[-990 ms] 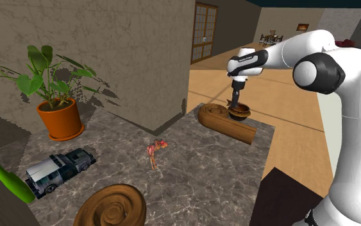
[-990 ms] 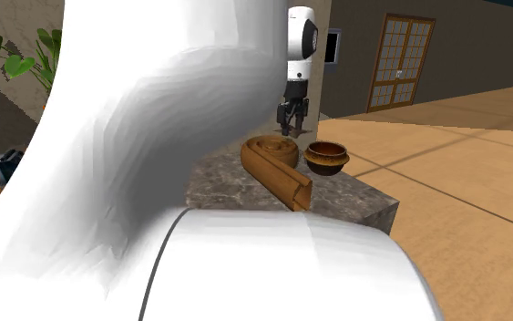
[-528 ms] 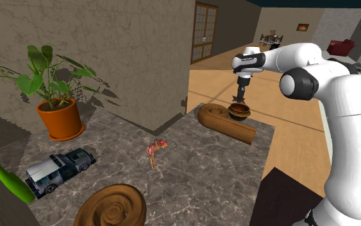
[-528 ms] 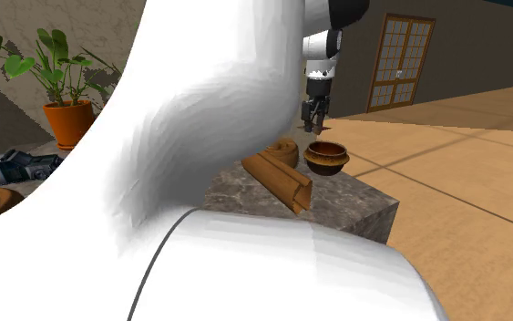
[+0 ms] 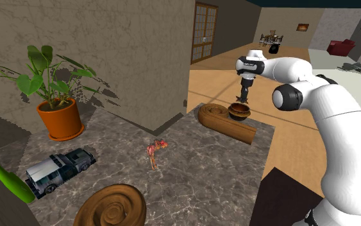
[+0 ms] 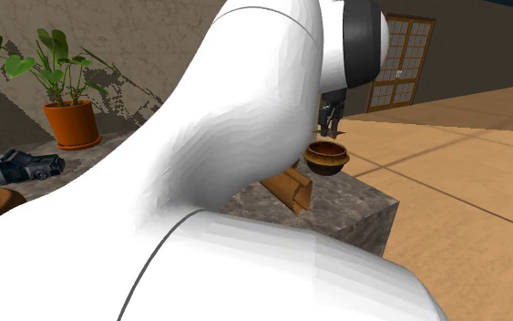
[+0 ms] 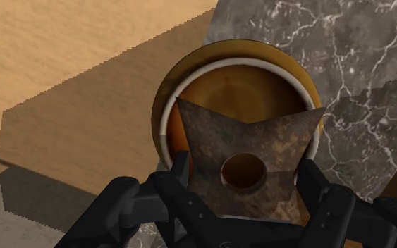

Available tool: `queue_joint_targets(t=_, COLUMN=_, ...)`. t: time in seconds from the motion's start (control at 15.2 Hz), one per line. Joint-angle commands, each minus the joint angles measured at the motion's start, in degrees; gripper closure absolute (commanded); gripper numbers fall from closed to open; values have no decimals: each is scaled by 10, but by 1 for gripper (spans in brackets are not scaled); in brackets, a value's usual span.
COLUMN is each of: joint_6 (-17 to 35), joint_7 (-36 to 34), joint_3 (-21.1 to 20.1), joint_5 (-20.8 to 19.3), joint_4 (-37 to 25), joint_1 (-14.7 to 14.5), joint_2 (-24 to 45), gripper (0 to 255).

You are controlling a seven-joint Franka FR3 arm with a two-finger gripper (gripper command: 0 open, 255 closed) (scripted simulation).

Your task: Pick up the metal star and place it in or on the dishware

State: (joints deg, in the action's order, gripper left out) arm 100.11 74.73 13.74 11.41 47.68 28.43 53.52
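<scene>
The black gripper (image 7: 245,175) has its jaws clamped on the rusty dark metal star with a round hole (image 7: 260,134), which sits between the fingers. The star hangs over the mouth of the glossy brown round bowl (image 7: 190,81), upper right of centre in the shoulder view, at the far corner of the grey marble counter (image 5: 204,160). I'd say the pick-up is done; lowering and release remain.
</scene>
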Motion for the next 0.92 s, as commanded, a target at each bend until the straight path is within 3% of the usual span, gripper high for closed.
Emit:
queue_joint_targets(t=0.0, joint_6=14, joint_7=1, joint_3=0, joint_5=1, joint_4=12, joint_1=-2, joint_2=2, gripper=255)
queue_joint_targets(t=0.53, joint_6=68, joint_7=5, joint_3=-2, joint_5=4, joint_4=58, joint_1=-6, joint_2=10, gripper=255)
queue_joint_targets(t=0.86, joint_6=68, joint_7=5, joint_3=-2, joint_5=4, joint_4=58, joint_1=-6, joint_2=10, gripper=255)
